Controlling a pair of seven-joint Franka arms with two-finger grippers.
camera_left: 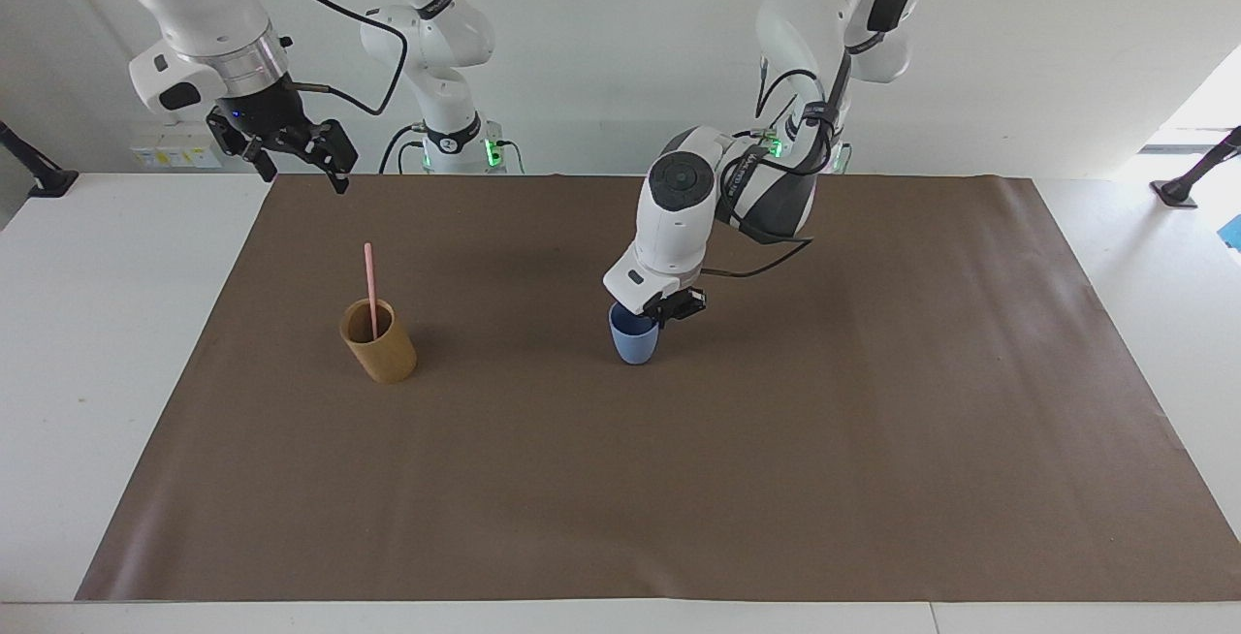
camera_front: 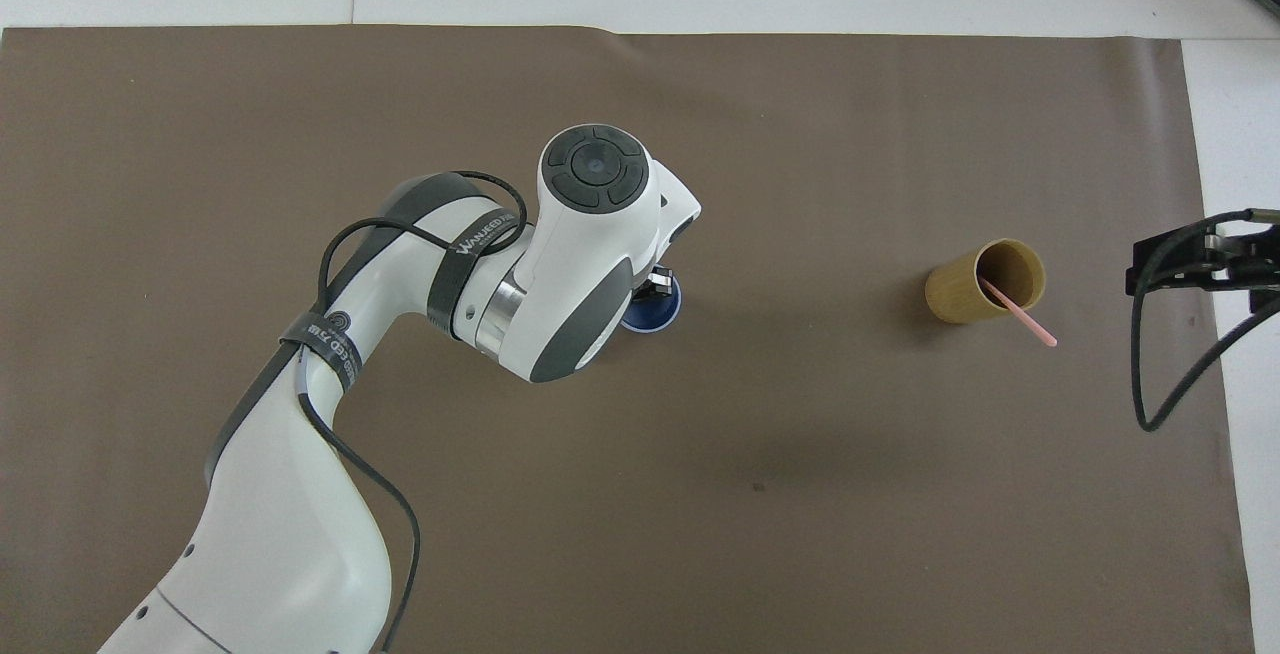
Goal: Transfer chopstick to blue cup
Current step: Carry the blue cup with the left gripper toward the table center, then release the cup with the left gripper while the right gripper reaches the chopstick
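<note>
Facing view: left end effector point(camera_left: 657, 309) clamped on blue cup point(camera_left: 632, 339) rim, apparently; right end effector point(camera_left: 296, 155) open, waiting.

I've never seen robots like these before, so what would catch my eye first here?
Probably the left end effector, shut on the rim of the blue cup in the middle of the brown mat. Next, the pink chopstick standing in the tan cup toward the right arm's end, while the right end effector waits, open, above the mat's edge.

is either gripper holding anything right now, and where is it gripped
The left gripper holds the blue cup by its rim, on the side toward the left arm's end. The right gripper holds nothing.
</note>
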